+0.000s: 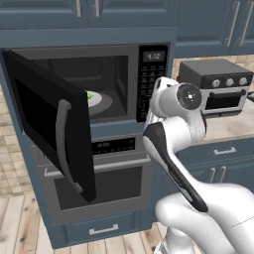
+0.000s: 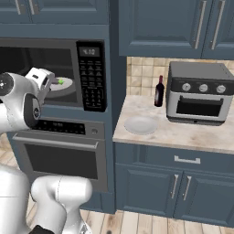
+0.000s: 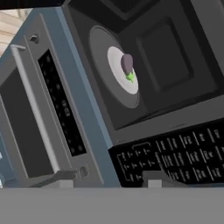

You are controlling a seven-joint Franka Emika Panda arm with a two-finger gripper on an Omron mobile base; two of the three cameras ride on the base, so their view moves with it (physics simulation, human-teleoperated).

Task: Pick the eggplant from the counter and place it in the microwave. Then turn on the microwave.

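- Eggplant (image 3: 127,64) lies on the white plate (image 3: 118,83) inside the microwave (image 1: 106,82), stem cap toward the door opening; the placing step looks done.
- Microwave door (image 1: 49,124) stands swung wide to the left of the cavity, so the step in hand is judged to be the switch from placing to closing up and starting the oven.
- Gripper (image 3: 107,179) is outside the cavity, in front of the microwave's lower edge and near the keypad (image 3: 175,157); it carries nothing, and the frames do not settle whether its jaws are open or closed.
- Next move, as a judgement: the arm must get round the open door, push it shut against the cavity, then press a start key on the keypad right of the cavity with a fingertip.
- Risk: the door's swing is wide and the arm stands close to it, so the push needs a clear path.
- Writing: a lit digital display (image 1: 154,55) sits above the keypad; its digits read 4:10. Key legends are too small to read. No brand name is legible.
- Counter (image 2: 183,132), right of the microwave, holds a toaster oven (image 2: 199,93), a dark bottle (image 2: 159,91) and a plate (image 2: 140,124).
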